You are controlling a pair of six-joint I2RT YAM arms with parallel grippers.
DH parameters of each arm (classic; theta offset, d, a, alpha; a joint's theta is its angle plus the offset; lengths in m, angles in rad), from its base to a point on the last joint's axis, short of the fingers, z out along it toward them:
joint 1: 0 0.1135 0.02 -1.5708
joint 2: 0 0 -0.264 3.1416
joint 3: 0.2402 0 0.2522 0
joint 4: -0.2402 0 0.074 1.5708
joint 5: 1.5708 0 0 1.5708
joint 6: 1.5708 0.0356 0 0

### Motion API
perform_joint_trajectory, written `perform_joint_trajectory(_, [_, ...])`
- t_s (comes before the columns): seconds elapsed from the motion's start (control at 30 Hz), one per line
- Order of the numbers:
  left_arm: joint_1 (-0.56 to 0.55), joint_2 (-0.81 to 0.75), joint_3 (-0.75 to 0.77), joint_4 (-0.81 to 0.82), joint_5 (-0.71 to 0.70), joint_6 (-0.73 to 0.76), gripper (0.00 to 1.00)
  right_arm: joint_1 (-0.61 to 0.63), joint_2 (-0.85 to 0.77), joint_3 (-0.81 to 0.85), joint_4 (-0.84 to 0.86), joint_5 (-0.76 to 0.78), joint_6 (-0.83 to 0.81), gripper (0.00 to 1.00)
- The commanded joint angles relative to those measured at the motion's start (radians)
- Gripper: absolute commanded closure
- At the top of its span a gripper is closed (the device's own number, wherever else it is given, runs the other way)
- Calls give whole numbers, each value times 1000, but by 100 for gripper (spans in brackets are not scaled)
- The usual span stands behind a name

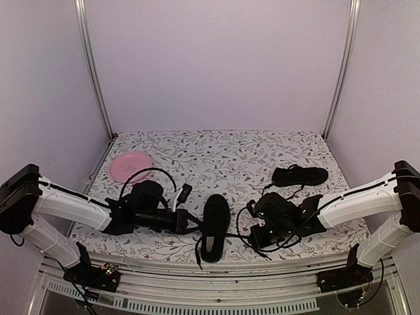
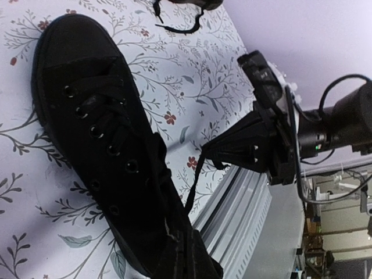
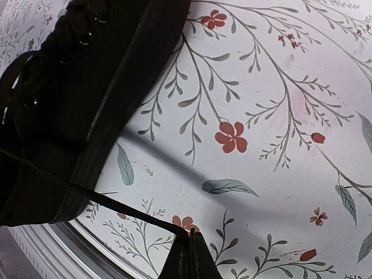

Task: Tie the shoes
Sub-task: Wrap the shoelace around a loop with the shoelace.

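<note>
Black lace (image 3: 116,203) between right fingers (image 3: 200,261)

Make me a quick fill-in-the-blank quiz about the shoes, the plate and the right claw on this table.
1. The plate is ____ in colour.
2. The right claw is shut on a thin ____ that runs from the near shoe.
3. The second shoe lies toward the ____ side of the table.
Missing words: pink; lace; right.
</note>
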Motion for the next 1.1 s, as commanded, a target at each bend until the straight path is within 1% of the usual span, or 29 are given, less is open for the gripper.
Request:
perform_joint_trajectory(0.0, [-42, 10, 25, -29, 52, 85, 100, -6, -58, -2, 77, -31, -37, 98])
perform_joint_trajectory(0.17, [-77, 16, 39, -106, 14, 107, 100, -6, -20, 28, 130, -69, -72, 98])
perform_joint_trajectory(0.47, [-82, -10, 29, -146, -30, 95, 100, -6, 61, 59, 258, -139, -83, 98])
perform_joint_trajectory(0.53, [-82, -32, 31, -166, -48, 96, 94, -6, 67, 68, 264, -141, -83, 98])
perform_joint_trajectory(0.57, [-82, -45, 32, -174, -57, 95, 87, -6, 71, 71, 263, -139, -84, 98])
perform_joint_trajectory(0.67, [-77, -103, 40, -216, -107, 108, 75, -6, 78, 76, 255, -133, -89, 98])
perform_joint_trajectory(0.7, [-72, -119, 45, -236, -123, 112, 69, -7, 80, 79, 252, -131, -92, 98])
perform_joint_trajectory(0.8, [-45, -149, 60, -278, -139, 123, 53, -6, 86, 83, 222, -117, -93, 98])
perform_joint_trajectory(0.87, [-25, -149, 77, -303, -134, 129, 50, -6, 88, 81, 196, -102, -89, 98])
perform_joint_trajectory(0.97, [-5, -123, 105, -331, -127, 138, 50, -6, 75, 56, 163, -79, -82, 96])
perform_joint_trajectory(1.03, [5, -100, 125, -333, -107, 140, 50, -6, 56, 29, 152, -76, -76, 91])
perform_joint_trajectory(1.07, [7, -89, 132, -331, -101, 140, 50, -8, 44, 15, 150, -78, -76, 86])
